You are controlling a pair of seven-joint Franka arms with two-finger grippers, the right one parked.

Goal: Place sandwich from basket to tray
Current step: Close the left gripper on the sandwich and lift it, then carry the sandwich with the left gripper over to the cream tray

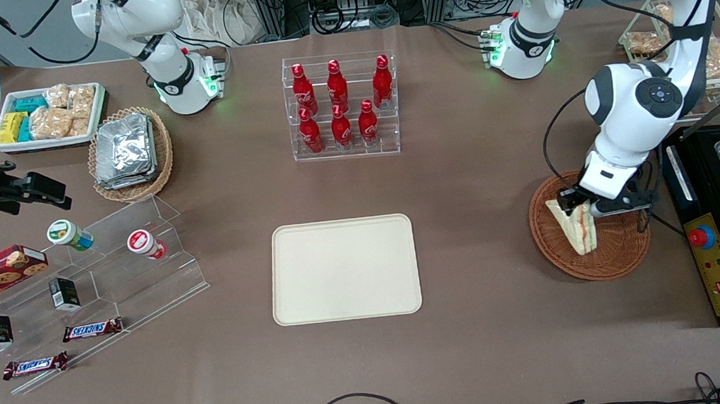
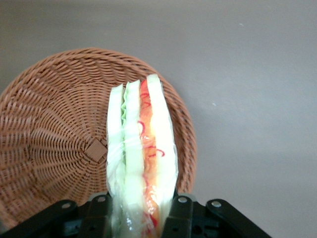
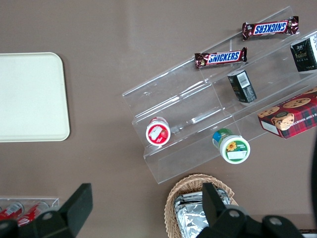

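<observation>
**Claw clamped on the sandwich over the basket**

I see the sandwich (image 1: 577, 228) as a triangular wedge in clear, glossy wrap, with soft white bread and pale green and orange-red layers showing along its cut edge. The basket (image 1: 617, 254) is round and shallow, brown wicker woven in tight rings around a small square knot at its centre. The tray (image 1: 344, 269) is smooth, cream-beige and rectangular, with rounded corners and a low rim; it lies on the brown counter (image 1: 472, 175), well apart from the basket, toward the parked arm's end.

In my front view the wedge stands on edge over the basket, its long axis running toward the front camera and slightly down. In the wrist view its layered edge faces the camera, the layers running lengthwise away from the claw.

My claw (image 1: 579, 207) has its black fingers (image 2: 179, 218) pressed against both bread faces, gripping the sandwich at one end, above the basket's part farther from the front camera.
</observation>
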